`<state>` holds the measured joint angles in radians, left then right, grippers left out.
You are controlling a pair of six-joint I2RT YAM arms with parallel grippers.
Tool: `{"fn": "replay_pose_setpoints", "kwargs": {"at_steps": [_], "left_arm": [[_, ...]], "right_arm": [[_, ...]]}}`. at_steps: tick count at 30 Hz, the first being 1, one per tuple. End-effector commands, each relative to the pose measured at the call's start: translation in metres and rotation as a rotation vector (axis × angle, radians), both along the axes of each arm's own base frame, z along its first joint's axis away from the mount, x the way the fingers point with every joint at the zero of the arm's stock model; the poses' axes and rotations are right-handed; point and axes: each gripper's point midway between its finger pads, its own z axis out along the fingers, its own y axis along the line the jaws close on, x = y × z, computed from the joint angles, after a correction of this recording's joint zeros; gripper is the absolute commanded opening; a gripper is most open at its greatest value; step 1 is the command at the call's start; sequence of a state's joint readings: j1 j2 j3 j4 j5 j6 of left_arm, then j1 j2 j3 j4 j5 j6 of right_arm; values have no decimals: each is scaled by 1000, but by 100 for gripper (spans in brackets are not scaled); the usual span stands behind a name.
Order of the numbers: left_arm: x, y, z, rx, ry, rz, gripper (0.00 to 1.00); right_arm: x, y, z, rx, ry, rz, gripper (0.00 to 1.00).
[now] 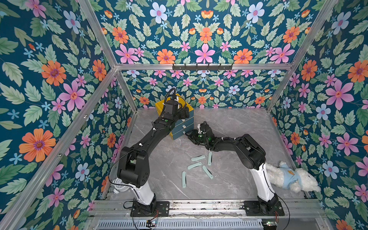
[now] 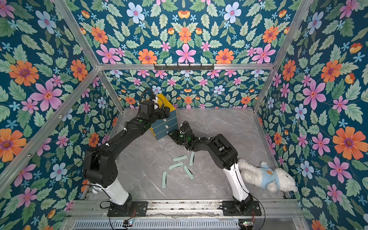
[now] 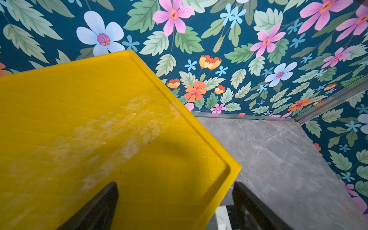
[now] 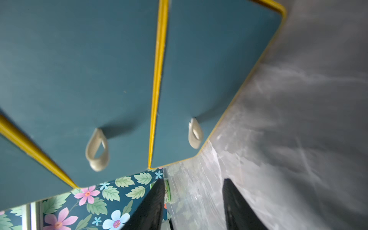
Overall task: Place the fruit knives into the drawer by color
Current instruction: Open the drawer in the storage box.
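The drawer (image 1: pixel 184 124) (image 2: pixel 166 124) is a small yellow cabinet with three dark teal fronts, all shut, at the back left of the grey table. My left gripper (image 1: pixel 184 114) (image 3: pixel 175 185) hovers open over its yellow top (image 3: pixel 99 119), one finger past the front edge. Low by the bottom front sits my right gripper (image 1: pixel 188 135) (image 4: pixel 193 181), half open, closing and empty, just short of that front's pale pull tab (image 4: pixel 196 133). Another tab (image 4: pixel 97 149) hangs beside it. Several mint-teal fruit knives (image 1: pixel 198 158) (image 2: pixel 180 158) lie loose mid-table, in both top views.
A white plush toy (image 1: pixel 292 177) (image 2: pixel 266 177) in a blue shirt lies at the right, behind my right arm's base. A white round object (image 1: pixel 119 186) sits by my left arm's base. Floral walls close in three sides, with a hook rail (image 1: pixel 203 66) high at the back.
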<state>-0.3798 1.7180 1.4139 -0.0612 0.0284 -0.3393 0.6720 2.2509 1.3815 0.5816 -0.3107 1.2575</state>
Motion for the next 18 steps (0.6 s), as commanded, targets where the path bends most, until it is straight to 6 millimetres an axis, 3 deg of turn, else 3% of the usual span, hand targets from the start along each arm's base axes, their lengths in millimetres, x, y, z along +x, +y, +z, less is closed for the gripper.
{"fn": "replay_pose_setpoints", "kwargs": {"at_steps": [1, 18], "left_arm": [[-32, 4, -61, 35, 259, -16, 92], [-33, 3, -66, 33, 273, -24, 93]], "right_arm": [[10, 7, 12, 62, -22, -10, 49], [31, 13, -8, 45, -10, -25, 39]]}}
